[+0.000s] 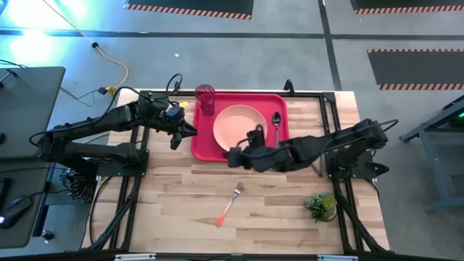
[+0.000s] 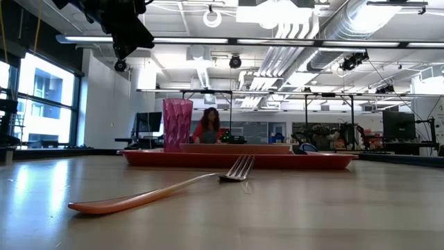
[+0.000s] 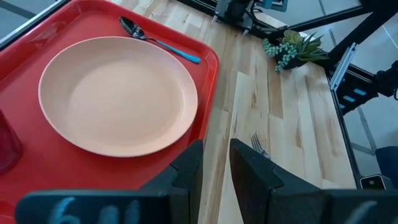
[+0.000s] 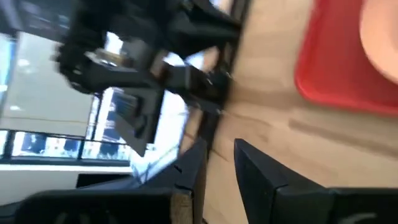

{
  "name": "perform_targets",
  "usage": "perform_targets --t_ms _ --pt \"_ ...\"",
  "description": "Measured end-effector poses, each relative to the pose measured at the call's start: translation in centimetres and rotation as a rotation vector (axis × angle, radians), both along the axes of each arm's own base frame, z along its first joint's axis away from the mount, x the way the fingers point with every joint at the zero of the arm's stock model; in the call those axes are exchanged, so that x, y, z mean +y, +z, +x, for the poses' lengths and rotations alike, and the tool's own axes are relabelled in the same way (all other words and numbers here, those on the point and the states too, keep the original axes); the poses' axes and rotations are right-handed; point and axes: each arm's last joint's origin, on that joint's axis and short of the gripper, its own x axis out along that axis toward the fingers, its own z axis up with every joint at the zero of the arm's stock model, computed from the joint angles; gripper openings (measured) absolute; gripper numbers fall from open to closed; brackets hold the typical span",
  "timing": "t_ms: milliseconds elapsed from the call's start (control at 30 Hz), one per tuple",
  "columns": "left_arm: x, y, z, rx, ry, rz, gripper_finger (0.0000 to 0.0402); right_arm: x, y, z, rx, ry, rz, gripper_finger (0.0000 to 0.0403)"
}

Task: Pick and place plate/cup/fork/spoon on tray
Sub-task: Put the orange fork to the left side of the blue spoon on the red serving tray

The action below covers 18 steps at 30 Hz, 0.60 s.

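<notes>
The red tray (image 1: 199,145) lies at the table's far middle. On it are the salmon-pink plate (image 1: 241,127), the dark-red cup (image 1: 205,98) at its far left corner, and the blue-handled spoon (image 1: 276,125) at the plate's right. The orange-handled fork (image 1: 230,203) lies flat on the bare wood near the table's front, tines toward the tray. My left gripper (image 1: 190,132) hovers part open and empty at the tray's left edge. My right gripper (image 1: 232,156) hovers part open and empty over the tray's near edge, above the table.
A small potted plant (image 1: 320,205) stands at the table's near right. The wood around the fork is bare. A person sits in the room beyond the table (image 2: 208,125).
</notes>
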Motion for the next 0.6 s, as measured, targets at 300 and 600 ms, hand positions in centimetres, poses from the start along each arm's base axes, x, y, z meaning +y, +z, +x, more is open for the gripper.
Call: perform_targets --t_ms 300,600 --pt "0.0 0.0 0.0 0.000 0.000 0.000 0.0069 1.6 -5.1 2.8 0.204 0.033 0.230 0.0074" --pt "0.0 0.0 0.0 0.000 0.000 0.000 0.0069 3.6 -9.1 3.4 0.364 -0.029 0.382 0.0074"
